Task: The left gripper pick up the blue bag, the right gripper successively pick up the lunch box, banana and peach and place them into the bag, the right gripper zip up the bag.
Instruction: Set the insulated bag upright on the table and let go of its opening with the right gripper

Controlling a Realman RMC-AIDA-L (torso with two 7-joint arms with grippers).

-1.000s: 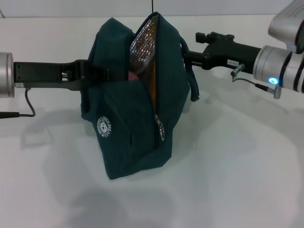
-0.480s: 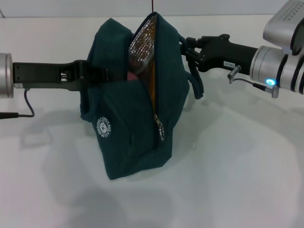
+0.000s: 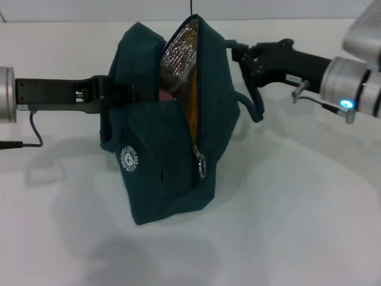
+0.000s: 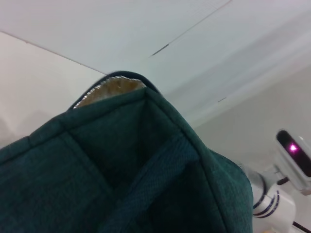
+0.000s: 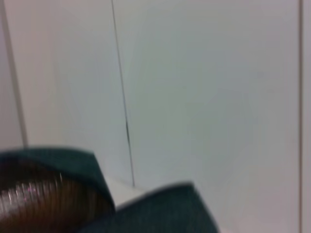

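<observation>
Still upright, bag (image 3: 172, 155) pinched by left gripper (image 3: 122, 94) fingers; right gripper (image 3: 241, 55) at its strap (image 3: 253, 104).

A plain white matte surface (image 3: 286, 208) spreads across the head view, carrying soft grey shadows. Behind it rises a pale panelled wall (image 5: 204, 87) with thin dark vertical seams.

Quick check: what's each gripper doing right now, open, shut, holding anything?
Left gripper: shut on the bag, holding it up.
Right gripper: at the bag's strap; fingers cannot be told.
</observation>
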